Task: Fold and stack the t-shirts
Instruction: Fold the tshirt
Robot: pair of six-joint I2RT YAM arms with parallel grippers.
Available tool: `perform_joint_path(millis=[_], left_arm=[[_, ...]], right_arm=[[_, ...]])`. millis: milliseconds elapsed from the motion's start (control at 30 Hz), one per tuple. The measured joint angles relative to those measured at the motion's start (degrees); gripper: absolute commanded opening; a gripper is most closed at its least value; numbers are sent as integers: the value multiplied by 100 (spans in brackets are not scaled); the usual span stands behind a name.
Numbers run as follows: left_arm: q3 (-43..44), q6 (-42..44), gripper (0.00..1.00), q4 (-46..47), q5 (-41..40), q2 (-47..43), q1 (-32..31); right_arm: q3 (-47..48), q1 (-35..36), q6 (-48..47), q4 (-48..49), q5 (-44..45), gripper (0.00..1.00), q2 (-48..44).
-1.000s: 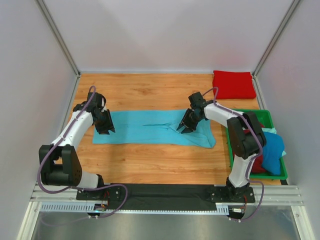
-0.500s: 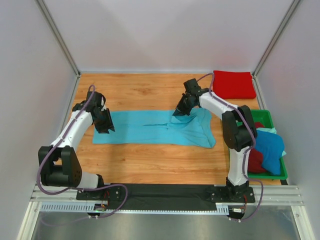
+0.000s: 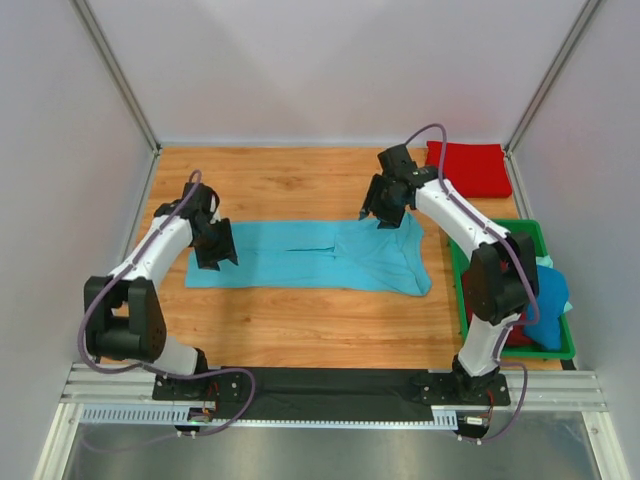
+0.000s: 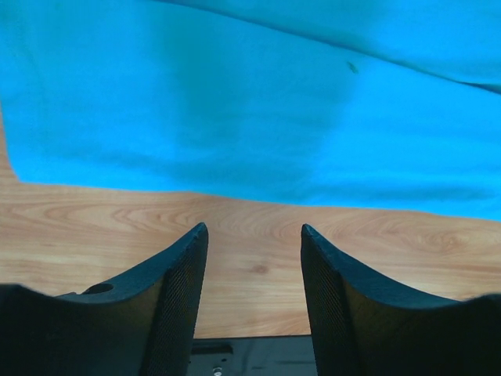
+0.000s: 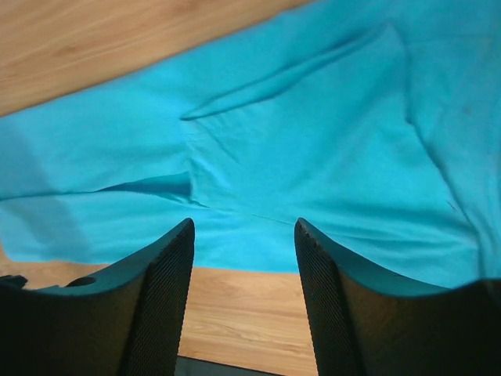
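Top external view: the light turquoise t-shirt (image 3: 300, 255) lies as a long band across the middle of the counter (image 3: 300, 325), smooth toward the left and rumpled where it widens at the right. The left end effector (image 3: 214, 245) sits over the band's left end, and the right end effector (image 3: 384, 206) over its upper right edge. Both wrist views show the fingers spread apart with nothing between them. The left pair frames bare wood just short of the cloth edge, and the right pair looks down on overlapping layers and a raised crease.

The main risk, as I judge it, is a pinch on the right that catches only the top layer. That would peel the existing fold open instead of carrying the whole end over. A left grasp that closes short of the hem would grab nothing. If the two arms lift unevenly, the band would skew and the wrinkles at the right would be folded in.

The folded bright red t-shirt (image 3: 468, 168) lies in the upper right of the frame, just beyond the right arm, where a wide swing could disturb it. The green tray (image 3: 525, 226) at the right edge holds a blue t-shirt (image 3: 548, 300) bulging over its rim and some dark red cloth (image 3: 516, 336). The right arm's links pass above it.
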Motion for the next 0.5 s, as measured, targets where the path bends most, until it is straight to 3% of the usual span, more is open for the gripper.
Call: perform_joint_path(millis=[67, 100, 300, 500], left_arm=[[184, 70, 59, -20, 22, 459, -92], [284, 101, 59, -2, 37, 686, -133], [798, 273, 58, -63, 111, 1574, -299], [697, 260, 57, -11, 306, 1956, -326]], right_arm=[[-83, 0, 105, -282, 334, 68, -15], [-125, 0, 201, -391, 437, 69, 26], [-133, 7, 754, -820, 693, 70, 702], [-81, 42, 1088, -885, 962, 68, 1224]])
